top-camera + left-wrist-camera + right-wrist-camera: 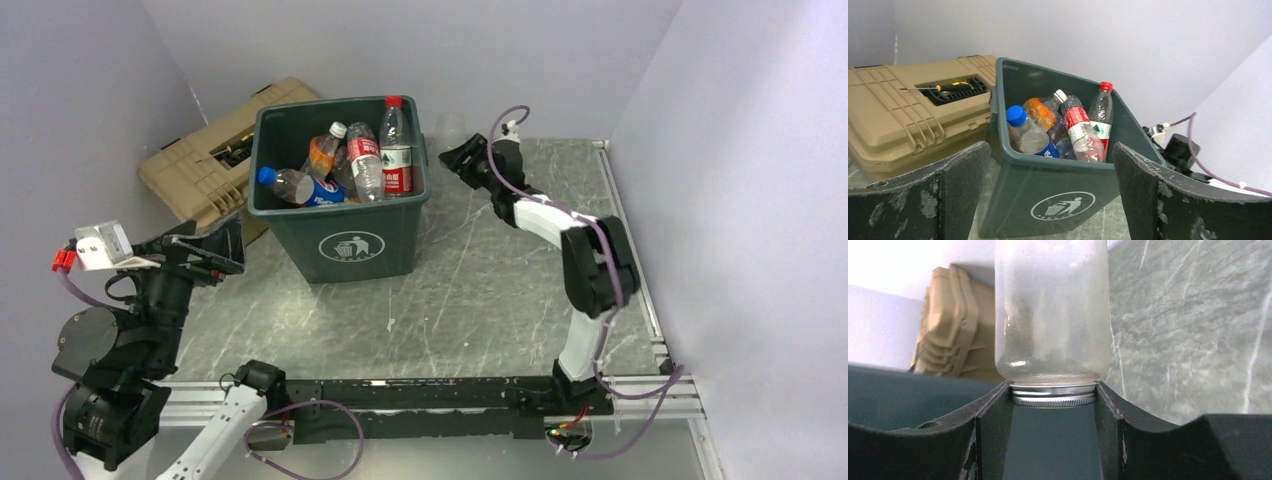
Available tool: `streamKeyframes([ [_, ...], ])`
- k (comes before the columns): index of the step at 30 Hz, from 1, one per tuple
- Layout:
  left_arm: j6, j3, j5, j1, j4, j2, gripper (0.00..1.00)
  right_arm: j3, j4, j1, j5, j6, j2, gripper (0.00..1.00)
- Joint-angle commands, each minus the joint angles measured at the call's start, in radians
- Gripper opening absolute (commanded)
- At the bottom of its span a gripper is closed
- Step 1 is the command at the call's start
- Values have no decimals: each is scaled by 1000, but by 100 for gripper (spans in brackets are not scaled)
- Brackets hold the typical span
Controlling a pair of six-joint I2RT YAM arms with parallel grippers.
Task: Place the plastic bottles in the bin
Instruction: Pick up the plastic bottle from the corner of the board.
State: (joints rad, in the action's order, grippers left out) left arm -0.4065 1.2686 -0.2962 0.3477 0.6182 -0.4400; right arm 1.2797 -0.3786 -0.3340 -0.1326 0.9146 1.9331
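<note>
Right wrist view: my right end effector (1052, 399) clamps the lid of a clear jar (1052, 315), axis straight ahead, beside the bin (300, 240).

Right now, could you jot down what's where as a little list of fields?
bin: dark green, several plastic bottles inside
left claw: open, empty, facing the bin
right claw: shut on the metal lid of a clear jar, right of the bin
tan case: behind the bin, screwdriver on top
</note>
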Motion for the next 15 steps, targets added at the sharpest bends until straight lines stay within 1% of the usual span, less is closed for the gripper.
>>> streamKeyframes([
  [1,-42,12,62,2,1,-1,98,-149,28,1,109,-80,-231,0],
  [7,-67,2,132,2,-71,-32,98,-393,69,0,202,-77,-540,0],
  [12,-128,1,268,2,-108,-85,99,-503,171,-2,256,-108,-801,0],
  [15,-180,-22,339,2,-158,-116,99,-523,274,-12,277,-142,-977,0],
])
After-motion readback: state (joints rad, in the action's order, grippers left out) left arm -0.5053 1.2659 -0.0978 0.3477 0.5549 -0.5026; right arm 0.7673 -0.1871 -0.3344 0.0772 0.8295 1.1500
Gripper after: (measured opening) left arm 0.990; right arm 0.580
